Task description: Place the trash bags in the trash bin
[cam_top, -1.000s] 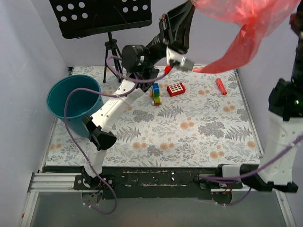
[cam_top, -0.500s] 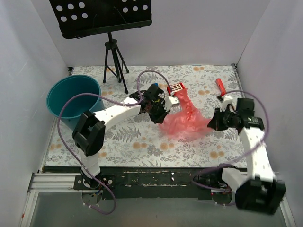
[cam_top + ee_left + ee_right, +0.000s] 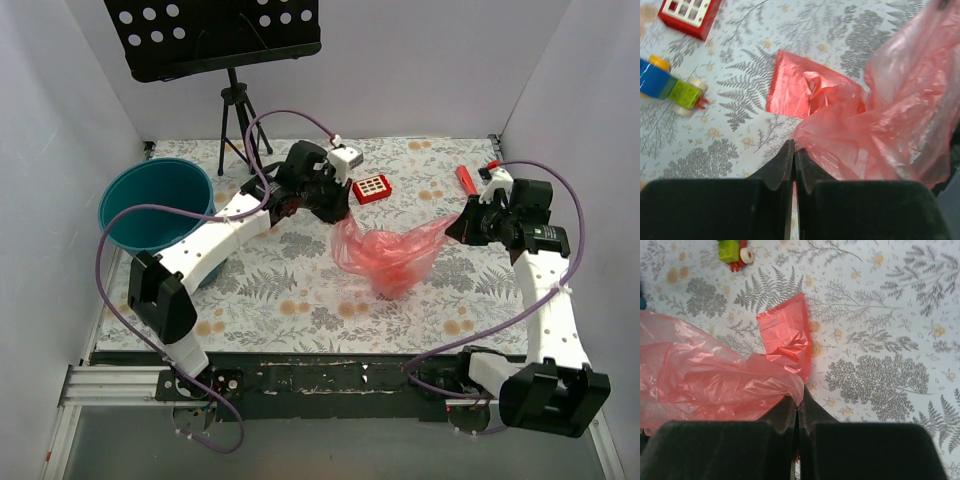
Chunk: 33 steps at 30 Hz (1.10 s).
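Top external: trash bag (image 3: pixel 390 262) is well apart from trash bin (image 3: pixel 150 200).

Nothing in view can be read as writing.
From where I stand, the flat red box (image 3: pixel 371 188) shows only a grid of white squares, the worktop (image 3: pixel 300 300) cover only a fern-and-flower print, and the trash bag (image 3: pixel 385 255) is plain pink-red film; I can make out no letters, numbers, brands or signs on any of them.
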{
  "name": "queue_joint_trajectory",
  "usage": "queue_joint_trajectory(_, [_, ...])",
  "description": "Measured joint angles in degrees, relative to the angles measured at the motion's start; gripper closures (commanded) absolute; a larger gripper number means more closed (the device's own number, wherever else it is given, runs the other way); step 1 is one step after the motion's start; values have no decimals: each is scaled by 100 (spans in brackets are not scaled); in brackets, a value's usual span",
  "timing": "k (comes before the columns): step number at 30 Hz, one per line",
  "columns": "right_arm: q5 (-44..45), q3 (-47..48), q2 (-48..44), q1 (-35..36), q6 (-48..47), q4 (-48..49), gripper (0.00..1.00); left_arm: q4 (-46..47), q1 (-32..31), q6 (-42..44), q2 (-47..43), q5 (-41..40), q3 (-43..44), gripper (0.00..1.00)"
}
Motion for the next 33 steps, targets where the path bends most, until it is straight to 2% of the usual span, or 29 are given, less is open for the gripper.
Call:
queue_joint_trajectory(6, [560,7,1008,0,369,120,99,-273,505,-588,859,-203,247,100])
queue_joint_trajectory(10, [837,741,2216,-4,308,131,99,-782,780,-647,2135,44,1318,100])
queue_joint_trajectory(12, [949,1631,2846,-22,260,37,99,-1034,901,-616,3038,149,2636,100])
queue_joint_trajectory(14, [1040,3298,3648,-57,223,15,99,-837,1025,-590,3882,186,4212,100])
queue_joint_trajectory(15, [1075,4207,4015,-79,229,57,99,-448,1099,-579,4127,175,4771,100])
queue_joint_trajectory(16, [1102,5169,4343,-107,273,153,99,98,1172,-557,4183,122,5045,100])
queue_joint_trajectory(18, [1178,6791,4769,-157,369,437,99,1519,1263,-387,3849,-107,4903,100])
queue_joint_trajectory(19, [1228,7340,4819,-177,431,892,99,2208,1296,-205,3600,-229,4739,100])
queue_joint_trajectory(20, [1283,7484,4614,-197,479,1451,99,2835,1300,13,3381,-299,4719,100])
queue_joint_trajectory(22, [1458,6822,3646,-240,553,2643,99,3963,1207,553,3182,-330,5106,100])
queue_joint_trajectory(24, [1552,6448,2796,-251,542,3410,99,5051,968,1200,2889,-323,5316,100])
queue_joint_trajectory(27, [1628,6092,1937,-234,358,4688,99,6581,455,2295,2175,-184,4861,100])
queue_joint_trajectory(29, [1451,4909,1067,-186,-26,5628,99,7460,92,2841,1484,-9,3740,100])
queue_joint_trajectory(31, [1143,2839,-24,90,-826,6131,99,7820,-103,3287,640,356,2011,100])
queue_joint_trajectory(32, [925,1882,-415,282,-1410,5958,99,7534,-127,3731,278,654,1276,100])
queue_joint_trajectory(33, [693,1062,-629,546,-2140,5372,99,6749,-142,4393,-105,992,452,100])
